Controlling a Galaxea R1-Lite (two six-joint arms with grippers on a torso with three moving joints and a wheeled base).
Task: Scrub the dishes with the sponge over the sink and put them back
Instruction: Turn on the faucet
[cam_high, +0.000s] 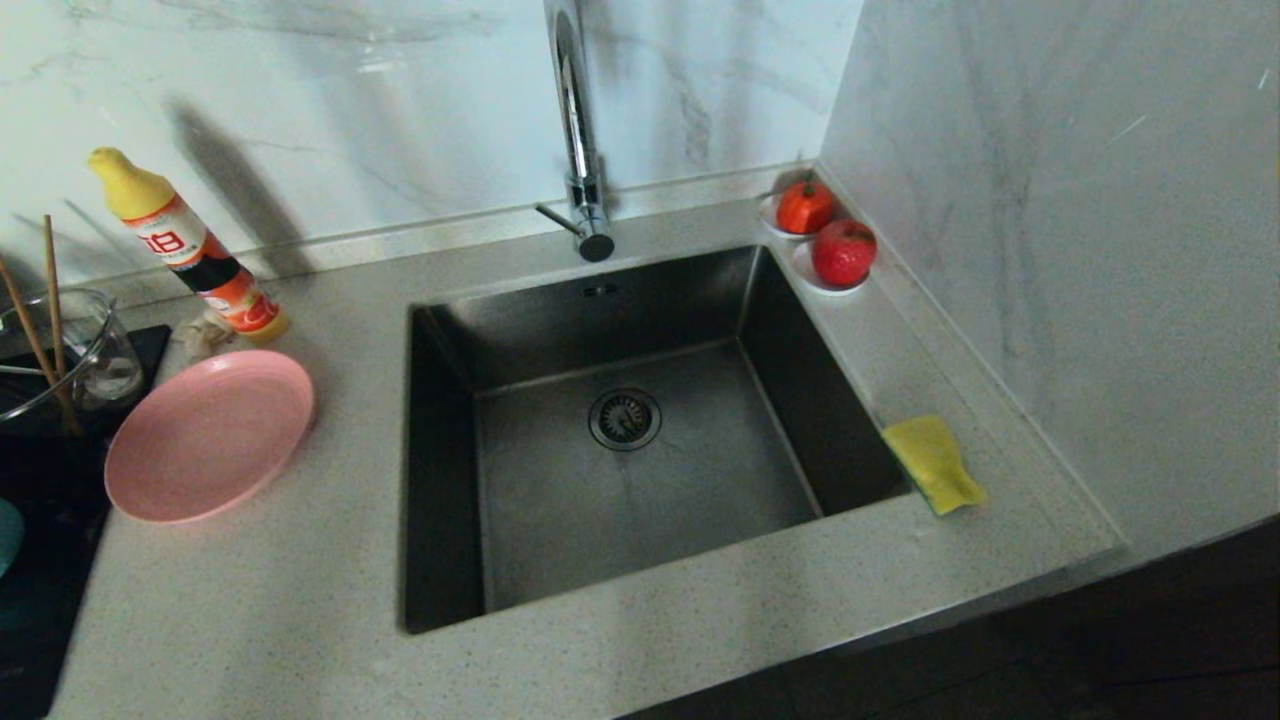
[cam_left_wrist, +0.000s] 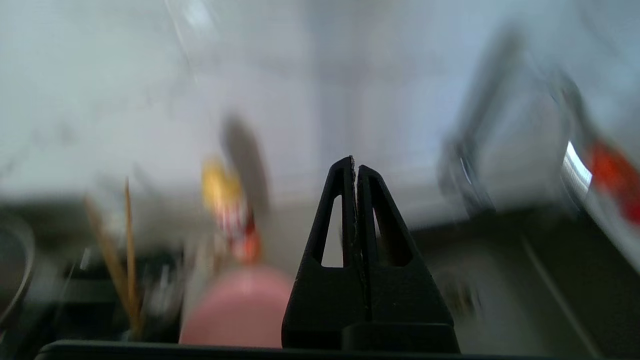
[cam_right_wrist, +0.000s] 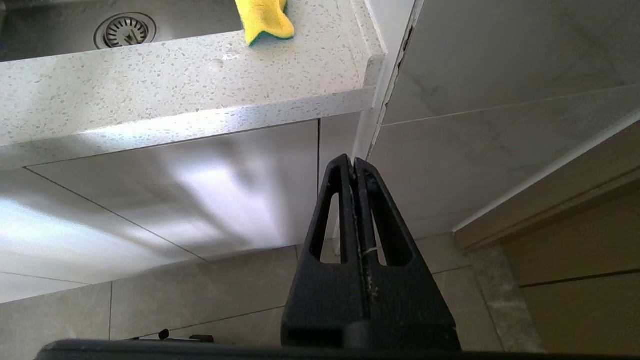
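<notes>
A pink plate (cam_high: 208, 436) lies on the counter left of the sink (cam_high: 620, 520), partly over a black mat. A sliver of the teal bowl (cam_high: 6, 535) shows at the far left edge. The yellow sponge (cam_high: 934, 462) rests on the counter at the sink's right rim, and shows in the right wrist view too (cam_right_wrist: 264, 19). Neither arm appears in the head view. My left gripper (cam_left_wrist: 354, 165) is shut and empty, with the pink plate (cam_left_wrist: 235, 307) blurred beyond it. My right gripper (cam_right_wrist: 352, 165) is shut, hanging below the counter's front edge.
A tall chrome tap (cam_high: 580, 140) stands behind the sink. A detergent bottle (cam_high: 185, 245) leans at the back left, beside a glass cup with chopsticks (cam_high: 60, 350). Two red fruits on white saucers (cam_high: 828, 240) sit in the back right corner. A wall rises on the right.
</notes>
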